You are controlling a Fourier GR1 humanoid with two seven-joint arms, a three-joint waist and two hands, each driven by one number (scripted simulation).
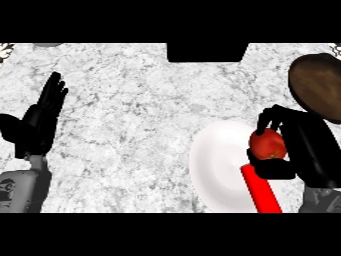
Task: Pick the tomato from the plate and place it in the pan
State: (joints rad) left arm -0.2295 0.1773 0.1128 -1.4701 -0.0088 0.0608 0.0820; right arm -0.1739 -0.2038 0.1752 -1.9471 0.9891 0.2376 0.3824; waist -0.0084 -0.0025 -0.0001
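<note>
Red and round, the tomato [267, 144] sits in the right robot hand [309, 150], fingers and thumb curled round it, at the white plate [217, 170]'s right edge, near the dark pan [324, 87]. It looks smooth, light and easily bruised, so it is best cupped around its middle. The left robot hand [36, 125] rests open over the counter [129, 150].

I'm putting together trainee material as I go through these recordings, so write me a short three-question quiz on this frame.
1. True or false: the right robot hand has its fingers curled round the tomato.
2. Fill in: the left robot hand is ____, fingers up, holding nothing.
3. Where is the pan?
A) at the far right of the counter, beyond the white plate
B) at the counter's near left corner
C) directly under the tomato

Key: 1 true; 2 open; 3 A.
</note>
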